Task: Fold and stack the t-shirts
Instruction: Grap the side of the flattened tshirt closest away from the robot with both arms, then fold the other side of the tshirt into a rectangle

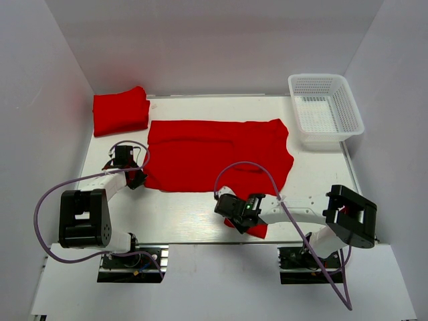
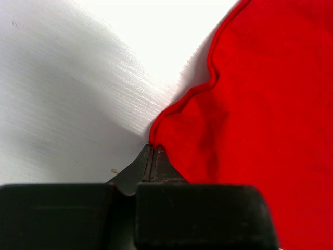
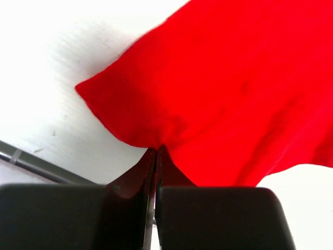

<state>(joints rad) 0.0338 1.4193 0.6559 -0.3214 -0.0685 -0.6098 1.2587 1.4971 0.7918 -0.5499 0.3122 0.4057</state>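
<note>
Cloth is pinched at two places, apparently so both arms can make one fold together. The left end effector (image 2: 154, 150) has its fingers pressed together on the hem at the near left corner of the spread t-shirt (image 1: 214, 150), which lies flat across the middle of the bench (image 1: 180, 214). The right end effector (image 3: 157, 150) is likewise closed on a red corner close to the bench's near edge. This looks like the same shirt's near right part, though the arm hides the join. Gripping both near corners probably serves to carry that edge over toward the far side. A folded t-shirt (image 1: 120, 112) sits at the far left corner as the base of the stack, well apart from the white mesh basket (image 1: 324, 110) at the far right.
</note>
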